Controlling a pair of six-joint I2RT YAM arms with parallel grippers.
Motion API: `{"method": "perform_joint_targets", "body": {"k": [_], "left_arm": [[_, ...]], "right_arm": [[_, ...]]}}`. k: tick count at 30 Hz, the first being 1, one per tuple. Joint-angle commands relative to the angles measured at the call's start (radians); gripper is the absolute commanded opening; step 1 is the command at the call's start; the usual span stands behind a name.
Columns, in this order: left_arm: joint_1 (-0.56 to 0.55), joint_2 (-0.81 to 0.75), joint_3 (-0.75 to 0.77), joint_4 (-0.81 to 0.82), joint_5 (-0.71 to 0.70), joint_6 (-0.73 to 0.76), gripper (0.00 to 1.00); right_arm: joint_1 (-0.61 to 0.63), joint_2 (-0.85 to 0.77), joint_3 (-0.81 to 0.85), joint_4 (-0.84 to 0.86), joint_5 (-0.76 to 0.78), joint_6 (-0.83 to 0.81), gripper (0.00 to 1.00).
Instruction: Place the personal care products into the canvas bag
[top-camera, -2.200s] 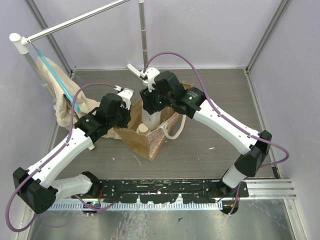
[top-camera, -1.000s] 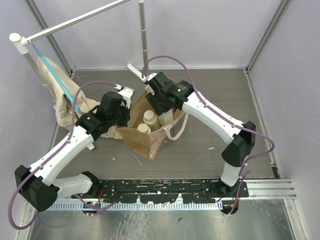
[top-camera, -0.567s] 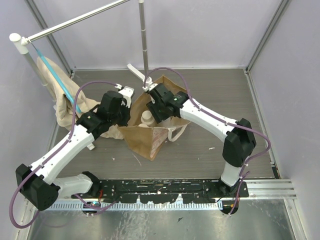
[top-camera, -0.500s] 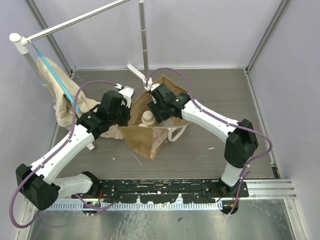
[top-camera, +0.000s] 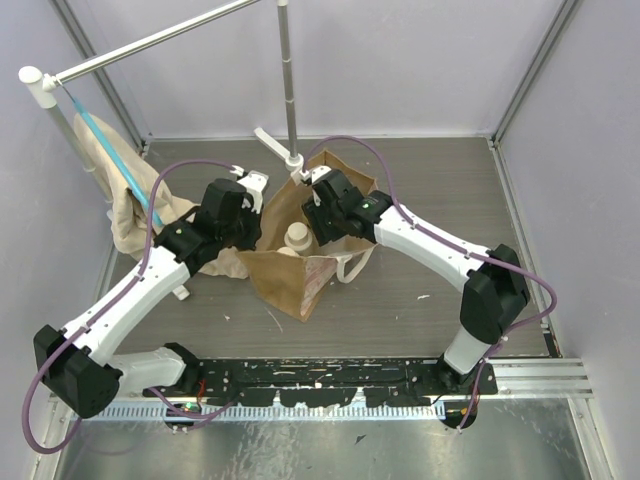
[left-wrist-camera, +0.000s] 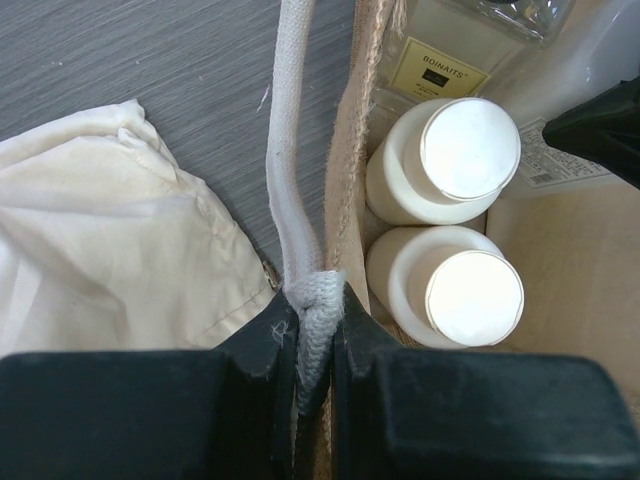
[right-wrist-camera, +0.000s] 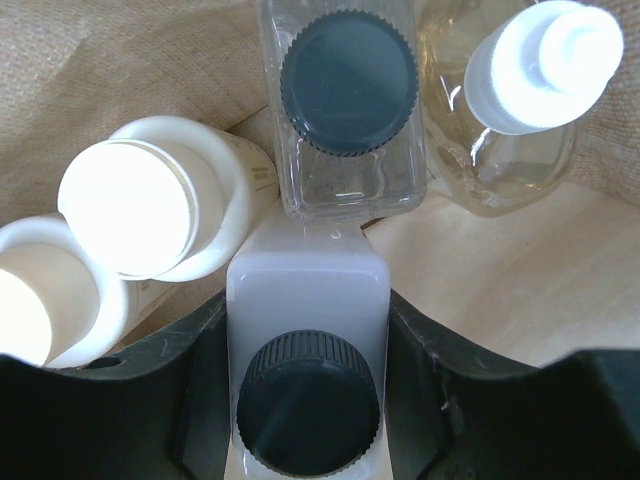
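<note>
The tan canvas bag (top-camera: 292, 278) stands open mid-table. My left gripper (top-camera: 258, 208) is shut on its cream loop handle (left-wrist-camera: 300, 210) at the bag's left rim (left-wrist-camera: 347, 200). My right gripper (top-camera: 322, 222) reaches down inside the bag. It is shut on the white square dark-capped bottle (right-wrist-camera: 308, 300), which its fingers (right-wrist-camera: 205, 350) flank. Two cream round bottles (right-wrist-camera: 150, 205) (right-wrist-camera: 35, 300) stand to its left and also show in the left wrist view (left-wrist-camera: 455, 160). A clear dark-capped bottle (right-wrist-camera: 345, 110) and a white-capped one (right-wrist-camera: 520, 100) stand beyond it.
A beige cloth with a blue strap (top-camera: 135, 210) hangs from a metal rack (top-camera: 130, 45) at the far left and lies beside the bag (left-wrist-camera: 110, 240). An upright pole (top-camera: 288, 80) stands just behind the bag. The bag's other handle (top-camera: 355, 262) droops on its right.
My right gripper has gone from above the bag down into it with the white square bottle. The bag's mouth has shifted slightly. My left gripper has kept its hold on the handle.
</note>
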Motion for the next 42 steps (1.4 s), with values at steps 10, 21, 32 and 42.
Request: {"method": "perform_joint_targets", "body": {"k": [10, 21, 32, 42], "left_arm": [[0.009, 0.032, 0.029, 0.003, 0.029, 0.004, 0.15], [0.008, 0.053, 0.049, -0.001, 0.038, 0.001, 0.15], [0.009, 0.054, 0.047, 0.004, 0.046, -0.014, 0.14], [0.009, 0.052, 0.051, 0.003, 0.057, -0.02, 0.16]], "right_arm": [[-0.002, 0.004, 0.111, 0.133, -0.036, -0.026, 0.01], [-0.008, -0.008, 0.04, 0.25, -0.065, -0.053, 0.01], [-0.008, -0.012, 0.019, 0.314, -0.074, -0.071, 0.0], [-0.01, -0.006, -0.091, 0.332, -0.112, -0.054, 0.01]]}}
